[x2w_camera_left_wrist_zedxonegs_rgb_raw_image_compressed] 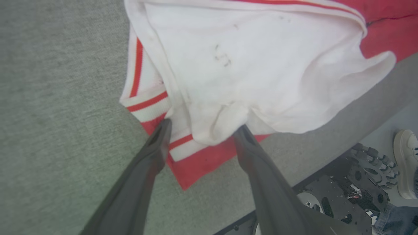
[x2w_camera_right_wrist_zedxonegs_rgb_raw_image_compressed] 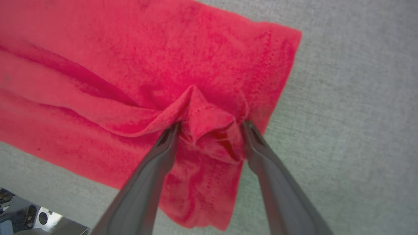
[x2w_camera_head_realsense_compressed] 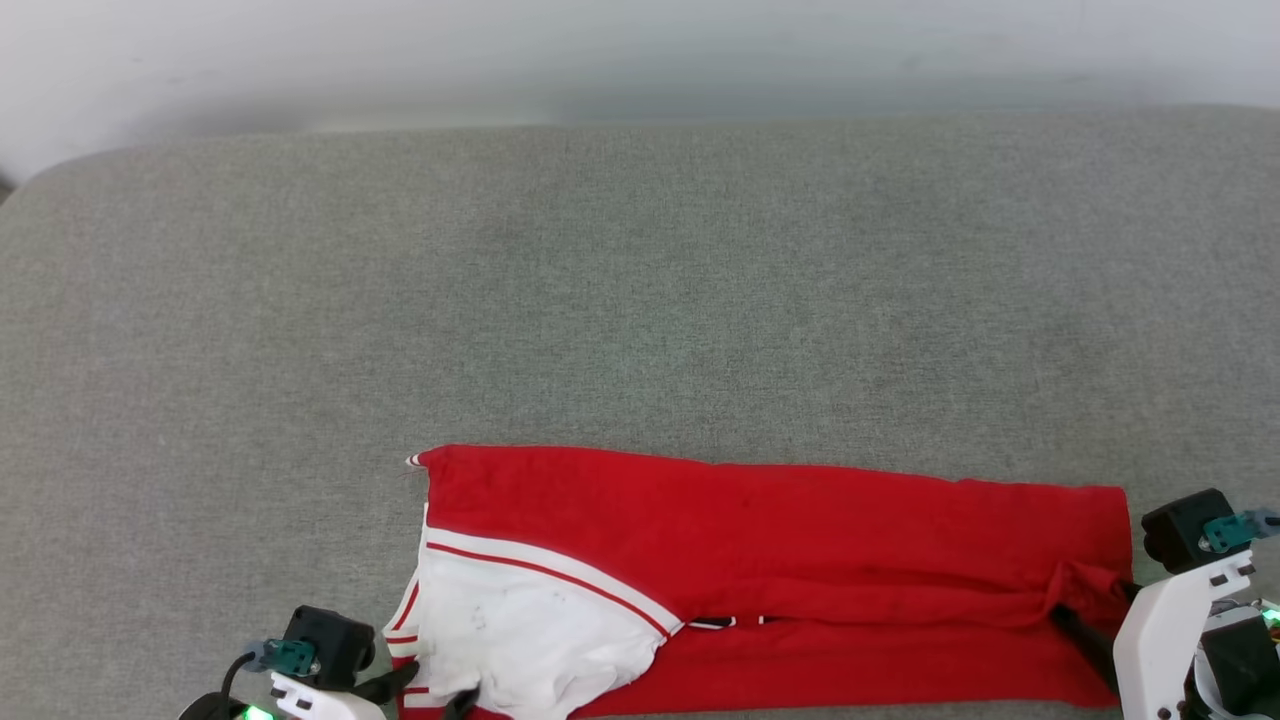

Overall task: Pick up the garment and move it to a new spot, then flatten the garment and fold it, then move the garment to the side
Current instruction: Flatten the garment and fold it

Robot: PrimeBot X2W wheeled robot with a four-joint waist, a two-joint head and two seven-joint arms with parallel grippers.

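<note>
Low in the frame, our left gripper (x2w_camera_left_wrist_zedxonegs_rgb_raw_image_compressed: 203,125) holds its fingers apart either side of a puckered white sleeve (x2w_camera_left_wrist_zedxonegs_rgb_raw_image_compressed: 248,65); our right gripper (x2w_camera_right_wrist_zedxonegs_rgb_raw_image_compressed: 211,125), fingers likewise apart, flanks a bunched red hem (x2w_camera_right_wrist_zedxonegs_rgb_raw_image_compressed: 205,112); the jersey T-shirt (x2w_camera_head_realsense_compressed: 780,530) lies folded lengthwise, lower centre, on the grey cushion (x2w_camera_head_realsense_compressed: 640,280)

Grey fabric surface (x2w_camera_head_realsense_compressed: 640,280) carries the folded red garment (x2w_camera_head_realsense_compressed: 800,530) near its front edge

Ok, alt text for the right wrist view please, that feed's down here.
The right gripper, jaws open, straddles a small bunched peak of the red garment near its stitched end edge. The garment lies creased on a grey fabric surface.
</note>
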